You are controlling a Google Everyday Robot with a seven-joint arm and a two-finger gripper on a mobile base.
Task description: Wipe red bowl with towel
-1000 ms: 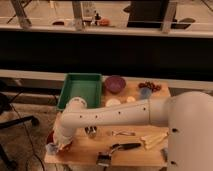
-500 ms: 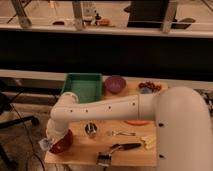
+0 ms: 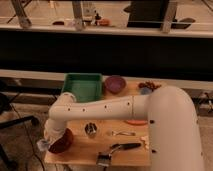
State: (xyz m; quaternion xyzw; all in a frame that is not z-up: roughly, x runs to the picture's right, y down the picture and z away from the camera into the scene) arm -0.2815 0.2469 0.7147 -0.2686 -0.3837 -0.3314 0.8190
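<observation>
The red bowl (image 3: 62, 142) sits at the front left corner of the wooden table (image 3: 125, 155). My gripper (image 3: 50, 138) is down at the bowl's left rim, at the end of the white arm (image 3: 100, 107) that reaches across the table from the right. A small pale piece that looks like the towel (image 3: 42, 145) shows just under the gripper, left of the bowl. The arm's wrist hides part of the bowl's far rim.
A green tray (image 3: 82, 86) and a purple bowl (image 3: 115, 84) stand at the back. A metal cup (image 3: 91, 130), a fork (image 3: 122, 133) and a black-handled brush (image 3: 117, 149) lie right of the red bowl. The table's left edge is just beside the gripper.
The arm has swung further left and lower. The gripper has shifted a little at the bowl's left rim, near the table's corner.
</observation>
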